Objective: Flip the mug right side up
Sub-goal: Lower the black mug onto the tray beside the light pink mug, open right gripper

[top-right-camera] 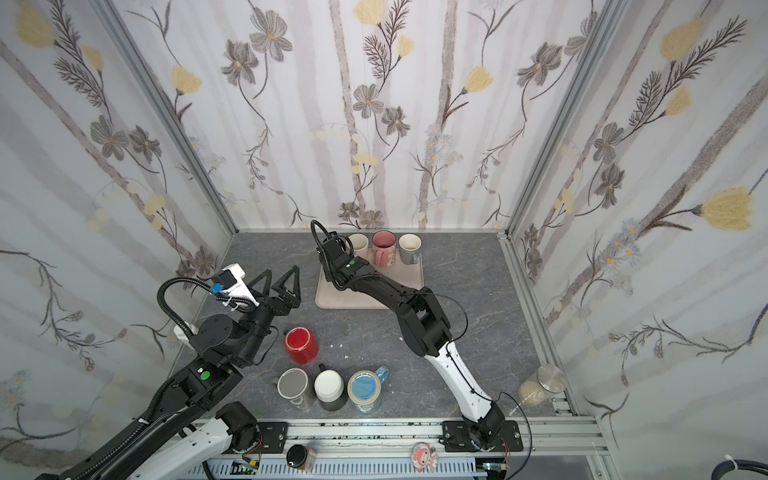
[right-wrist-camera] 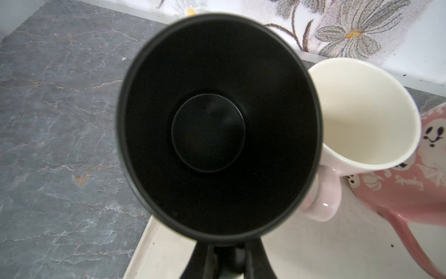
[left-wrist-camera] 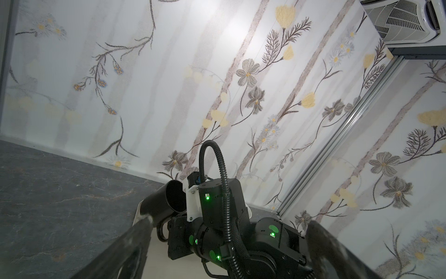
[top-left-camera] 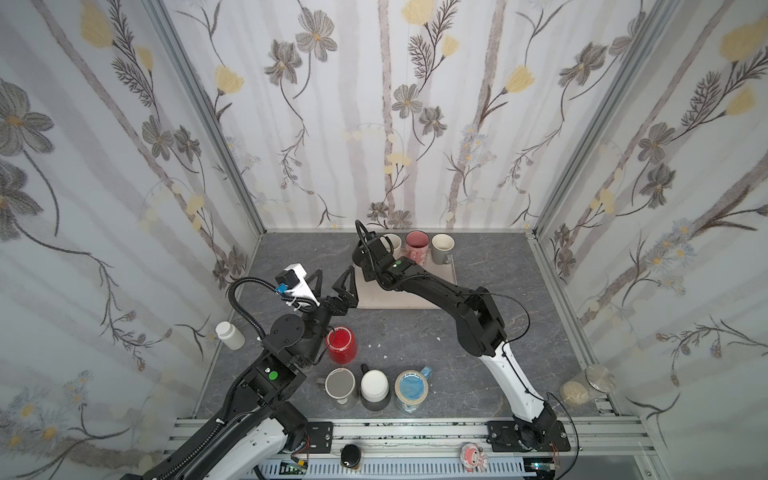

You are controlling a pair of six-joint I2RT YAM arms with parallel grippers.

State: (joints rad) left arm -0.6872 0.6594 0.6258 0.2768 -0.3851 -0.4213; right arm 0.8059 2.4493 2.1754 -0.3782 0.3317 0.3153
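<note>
While the right gripper is clamped narrow on the black mug, the mug's mouth fills the right wrist view and I look straight down to its floor. From the left wrist view it leans, mouth up and angled toward the back wall, at the far left corner of the tray. I cannot tell whether its base touches the tray. In both top views the wrist hides it.

The left gripper hangs spread wide and empty over the table, left of the tray.

Judgement: mug is nearly right side up but not yet vertical or set down.

Risks from here:
- Letting go while it leans. The mug would tip, and at this corner it could roll over the tray lip onto the table.
- The cream mug stands just beside it, rims close. Any sideways swing while levelling could knock it into the pink mug.
- The hold looks to be low at the handle side. A narrow pinch there may let the mug pivot as the wrist rotates.
- Lowering blind: the base is hidden, so a hard landing on the tray lip is possible.
</note>
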